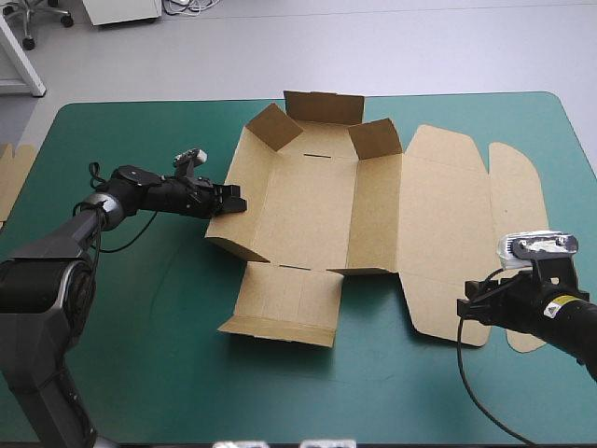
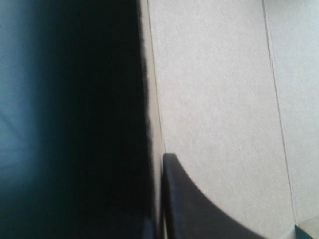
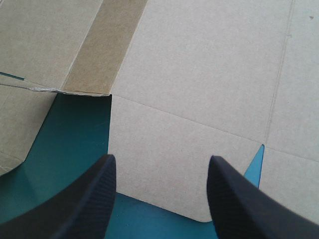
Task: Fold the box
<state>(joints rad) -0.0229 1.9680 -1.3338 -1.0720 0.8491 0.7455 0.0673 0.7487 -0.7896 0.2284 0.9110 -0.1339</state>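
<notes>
The brown box (image 1: 308,201) lies opened out mid-table. Its far wall and two corner flaps stand up, its left wall (image 1: 233,210) is raised, and its lid (image 1: 448,215) lies flat to the right. My left gripper (image 1: 231,199) is shut on the top edge of the left wall. In the left wrist view one black finger (image 2: 199,209) presses the wall's inner face (image 2: 219,89); the other finger is hidden behind the board. My right gripper (image 1: 468,308) is open at the lid's near flap (image 3: 164,149), its fingertips (image 3: 107,184) apart well above that flap's edge.
The box's near side panel (image 1: 284,303) lies flat toward the table's front edge. More brown board (image 1: 11,177) shows at the table's left edge. Bare teal-green cover (image 1: 140,308) surrounds the sheet at the front and left.
</notes>
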